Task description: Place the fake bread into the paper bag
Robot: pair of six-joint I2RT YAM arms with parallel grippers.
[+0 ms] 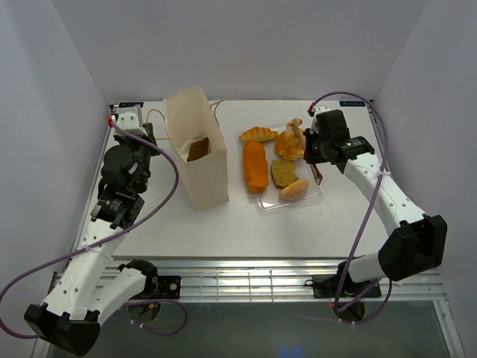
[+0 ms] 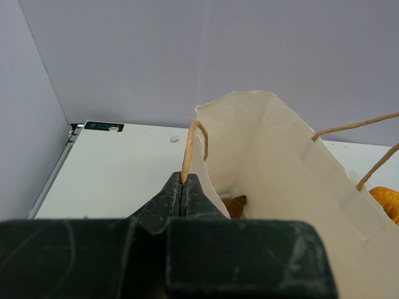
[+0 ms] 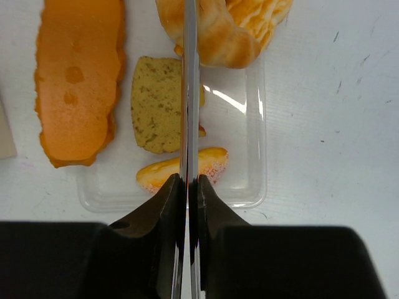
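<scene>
Nearest the arm bases the surface lies bare, which leaves open room for either arm to swing. Further in, the left end effector is pinched tight on a string handle of the paper bag. The bag stands upright, mouth open, with one dark brown piece inside. Just right of it, most of the fake bread rests in and beside the clear tray. The right end effector is clamped on a thin metal tool, tongs by the look. Its tip lies across a croissant; whether it grips it I cannot tell. This looks like the pick-up of the next pastry. The carry must then clear the bag's right rim, with the side walls close by.
</scene>
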